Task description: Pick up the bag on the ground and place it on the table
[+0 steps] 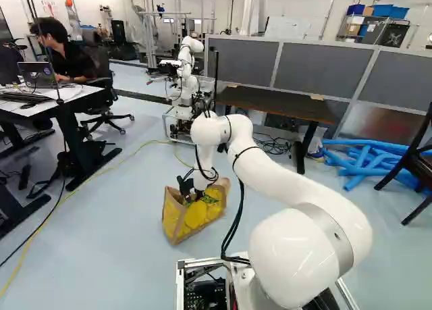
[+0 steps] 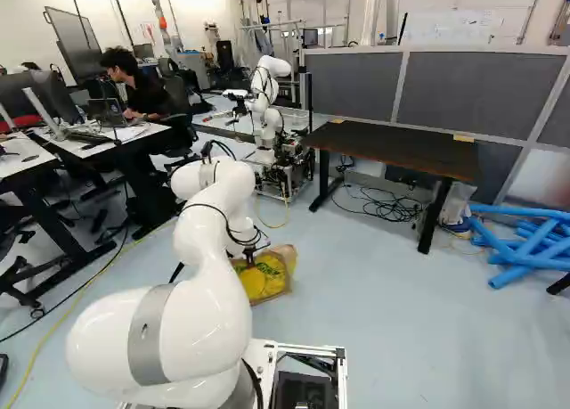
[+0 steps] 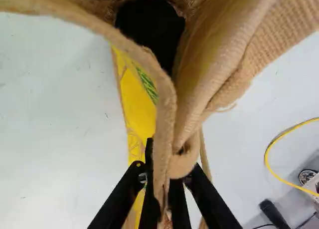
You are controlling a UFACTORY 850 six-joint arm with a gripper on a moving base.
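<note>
Pale floor is seen around the bag, left of and nearer than the table. Arm is arched forward, wrist lowered; bag's rim is pinched by the gripper.

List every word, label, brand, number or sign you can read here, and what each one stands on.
None can be read with certainty.
Bag: green print on yellow, too blurred.
Whiteboard: faint writing, too small.
Laptop: a small mark on its lid, too small.
</note>
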